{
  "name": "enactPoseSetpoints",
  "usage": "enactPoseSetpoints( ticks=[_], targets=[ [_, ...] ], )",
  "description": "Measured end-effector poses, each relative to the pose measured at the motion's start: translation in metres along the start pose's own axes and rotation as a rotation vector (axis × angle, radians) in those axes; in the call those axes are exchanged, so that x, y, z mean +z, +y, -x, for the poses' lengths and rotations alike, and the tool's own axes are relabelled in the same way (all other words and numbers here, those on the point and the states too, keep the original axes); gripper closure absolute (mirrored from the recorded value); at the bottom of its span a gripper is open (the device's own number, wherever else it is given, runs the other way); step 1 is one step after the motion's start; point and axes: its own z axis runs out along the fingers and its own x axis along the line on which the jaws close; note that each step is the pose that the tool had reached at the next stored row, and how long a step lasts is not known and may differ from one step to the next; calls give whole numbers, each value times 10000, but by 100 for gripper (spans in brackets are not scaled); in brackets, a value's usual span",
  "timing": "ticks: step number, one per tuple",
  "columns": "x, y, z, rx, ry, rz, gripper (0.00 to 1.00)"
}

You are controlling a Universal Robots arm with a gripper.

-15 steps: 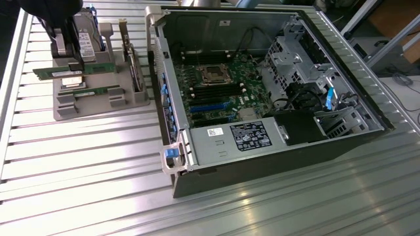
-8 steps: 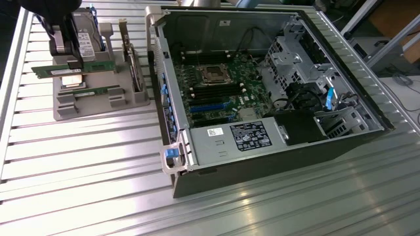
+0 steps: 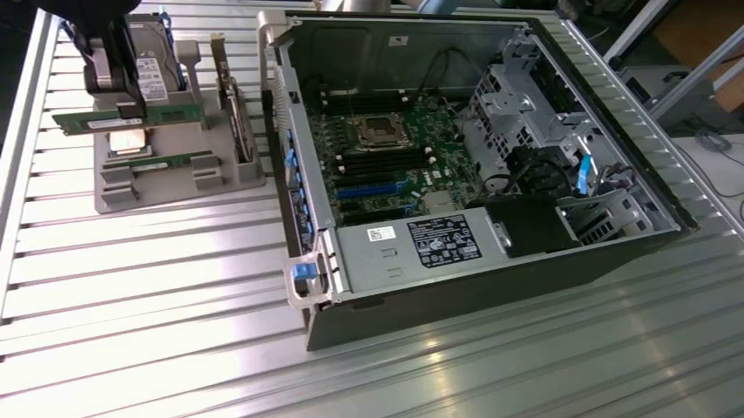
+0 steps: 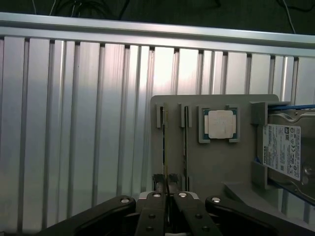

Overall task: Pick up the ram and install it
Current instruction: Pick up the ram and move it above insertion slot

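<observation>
In the exterior view, an open case (image 3: 442, 305) sits on the table (image 3: 174, 305). At its nine o'clock is a grey holder (image 3: 174, 187) with a drive (image 3: 157, 65), a processor (image 3: 128, 141) and a spare stick (image 3: 163, 160). The ram (image 3: 169, 116) is thin and green with a white sticker, at the processor's twelve o'clock. The gripper (image 4: 167, 189) has its jaws closed on the ram's edge.

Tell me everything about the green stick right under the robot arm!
The ram is a long, thin green circuit board with a white sticker, held in the air above the grey holder, next to a second stick like it. The end effector is shut on its top edge. It is not in its slot.
</observation>
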Motion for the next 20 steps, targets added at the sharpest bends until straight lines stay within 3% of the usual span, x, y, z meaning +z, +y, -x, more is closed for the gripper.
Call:
enactPoseSetpoints(
  ticks=[20],
  targets=[
    [-107, 4, 2, 1, 1, 3, 88]
  ],
)
